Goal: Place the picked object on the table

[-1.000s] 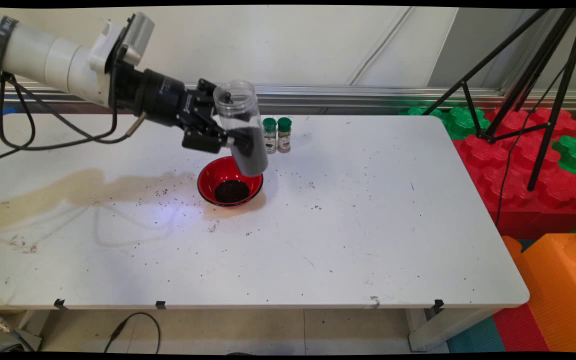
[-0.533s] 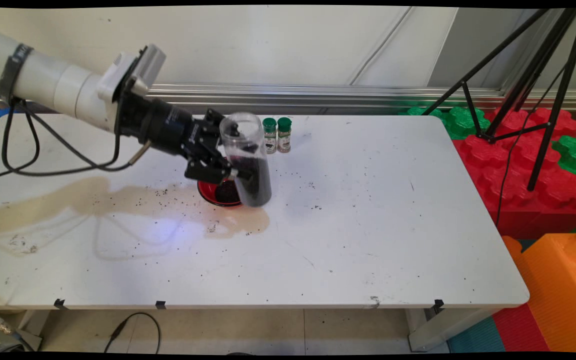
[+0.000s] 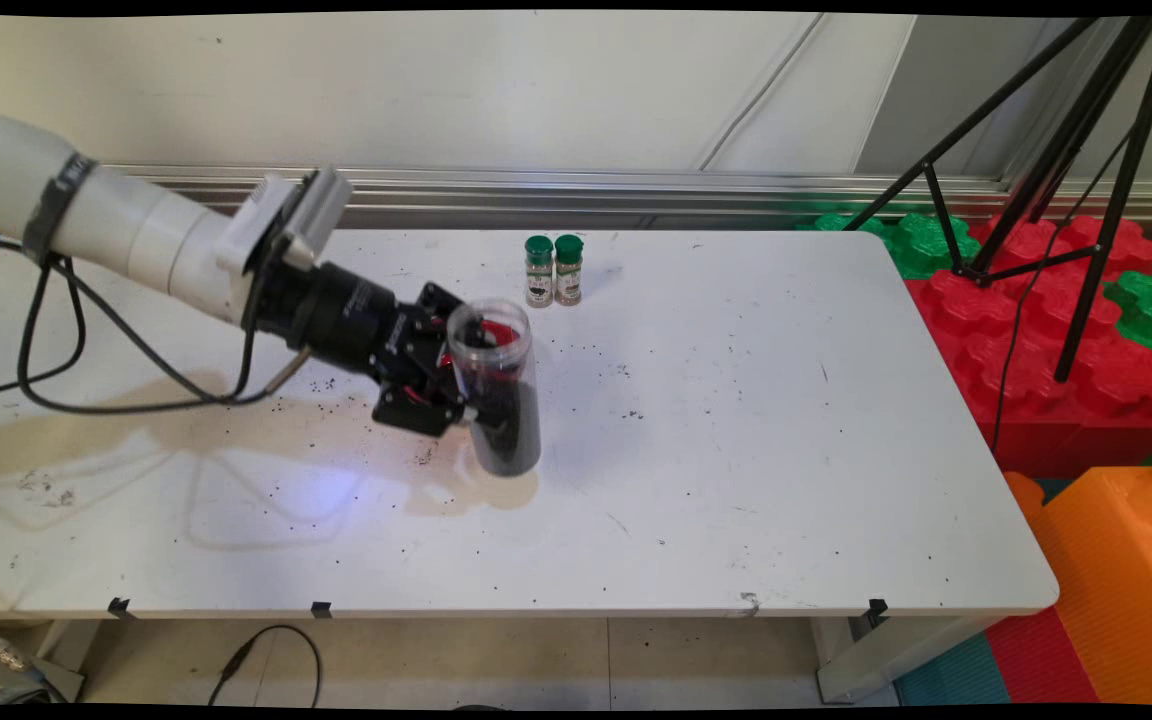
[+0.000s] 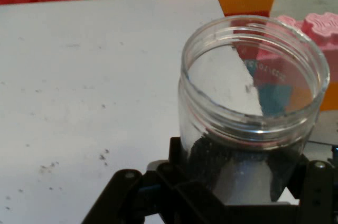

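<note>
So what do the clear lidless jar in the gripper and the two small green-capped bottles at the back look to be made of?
The clear jar held by the black gripper looks like transparent plastic, glossy, with moulded threads at its rim; glass can't be ruled out. Dark granules fill its lower part. The two green-capped bottles seem clear plastic or glass with paper labels and matte plastic caps; too small to be sure.

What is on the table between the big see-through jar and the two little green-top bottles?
In the main view, between the clear jar and the two spice bottles shows a red bowl, seen through the jar's top, then table with dark specks.
</note>
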